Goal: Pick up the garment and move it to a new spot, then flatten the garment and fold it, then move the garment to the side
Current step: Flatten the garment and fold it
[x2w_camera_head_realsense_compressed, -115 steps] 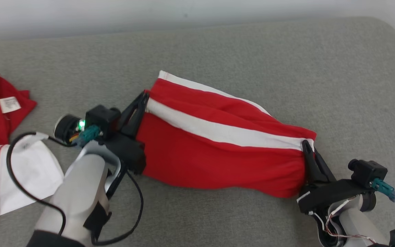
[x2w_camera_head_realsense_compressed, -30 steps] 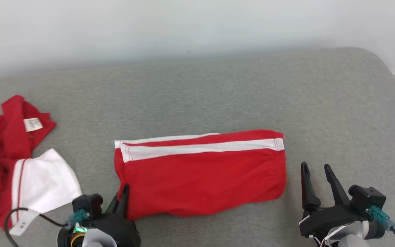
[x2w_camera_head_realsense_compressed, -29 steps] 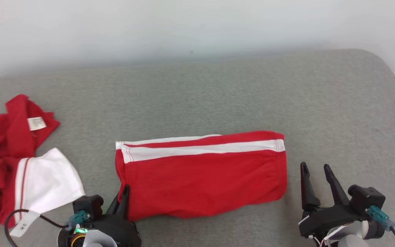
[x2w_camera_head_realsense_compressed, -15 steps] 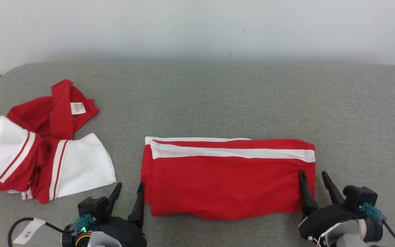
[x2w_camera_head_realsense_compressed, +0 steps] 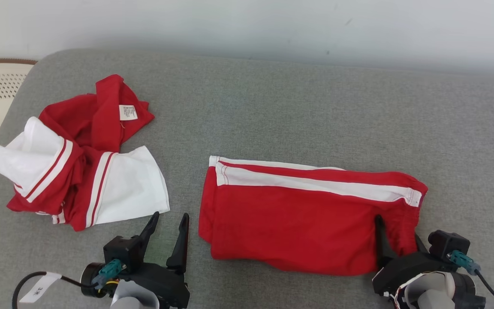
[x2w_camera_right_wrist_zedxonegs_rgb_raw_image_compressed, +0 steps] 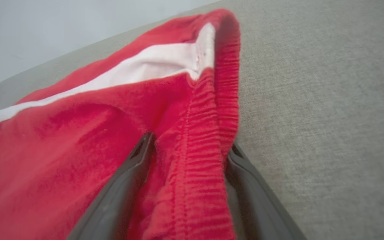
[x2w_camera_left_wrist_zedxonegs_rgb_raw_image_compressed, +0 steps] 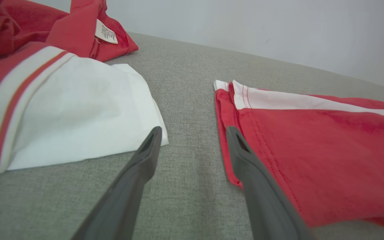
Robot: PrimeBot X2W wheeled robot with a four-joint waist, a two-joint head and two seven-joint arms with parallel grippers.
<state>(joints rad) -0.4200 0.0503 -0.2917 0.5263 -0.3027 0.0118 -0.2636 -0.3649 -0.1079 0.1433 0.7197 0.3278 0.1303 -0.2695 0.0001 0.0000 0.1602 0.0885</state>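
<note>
Neatly folded, the red garment lies on the grey padded bench, with a pale wall behind. Half a second ago both fingers of the right tool showed bare at its right edge; now they stand parted astride its waistband. Left of the garment, the left tool gapes wide, empty.

A grey padded surface with a rounded far-left corner carries two pieces of clothing. Red shorts with a white side stripe lie folded near its front edge, right of the middle. A crumpled red-and-white garment lies apart to their left, its white label facing up.
</note>
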